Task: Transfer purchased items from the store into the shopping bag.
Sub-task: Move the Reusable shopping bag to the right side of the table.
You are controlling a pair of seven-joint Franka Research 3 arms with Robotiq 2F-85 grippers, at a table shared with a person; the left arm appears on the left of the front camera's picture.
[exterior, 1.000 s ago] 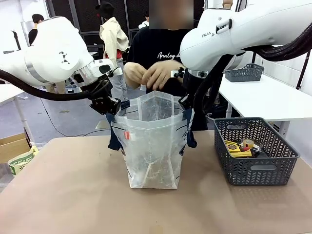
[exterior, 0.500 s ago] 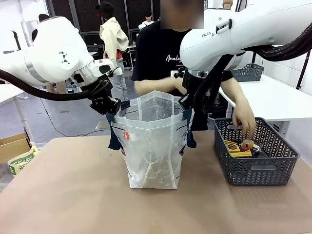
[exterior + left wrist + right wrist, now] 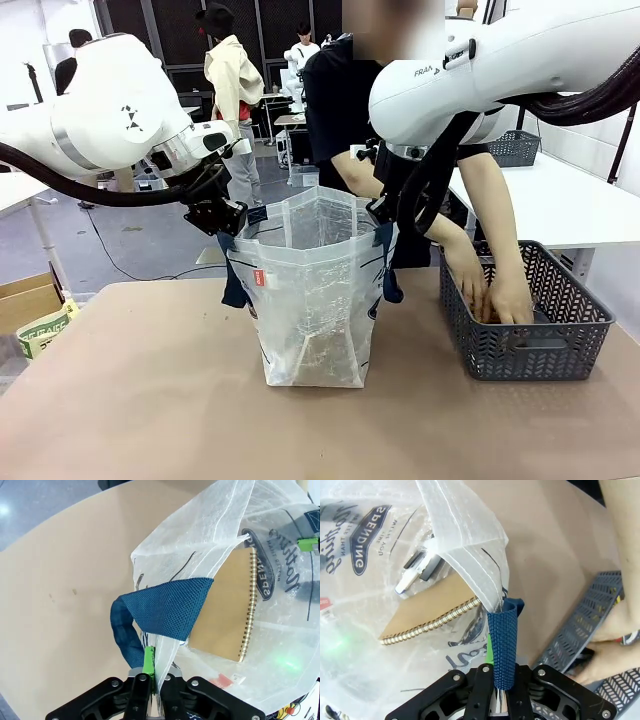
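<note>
On the tan table [image 3: 130, 400] just in front of me stands the shopping bag [image 3: 315, 310], upright with its mouth open and a small red label [image 3: 259, 279] on the side toward my left. My left gripper [image 3: 151, 664] is pinched tight on the bag's rim. The thin plastic is caught between its green pads, right beside the navy strap handle [image 3: 165, 607], which loops out to one side. My right gripper [image 3: 498, 677] is clamped on the opposite rim, with the other navy strap [image 3: 502, 640] and a fold of plastic running down between its fingers. Between the two of them the mouth is held spread. Looking down into the bag from my wrists, I see a spiral-bound notebook [image 3: 225, 610] with a brown cover low inside. A white and dark pen-like piece [image 3: 417, 570] lies near one of its corners. To my right of the bag, apart from it, sits a dark grey lattice basket [image 3: 545, 350]. Across the table a person [image 3: 345, 110] in a black shirt bends over it with both hands [image 3: 510, 300] down inside
</note>
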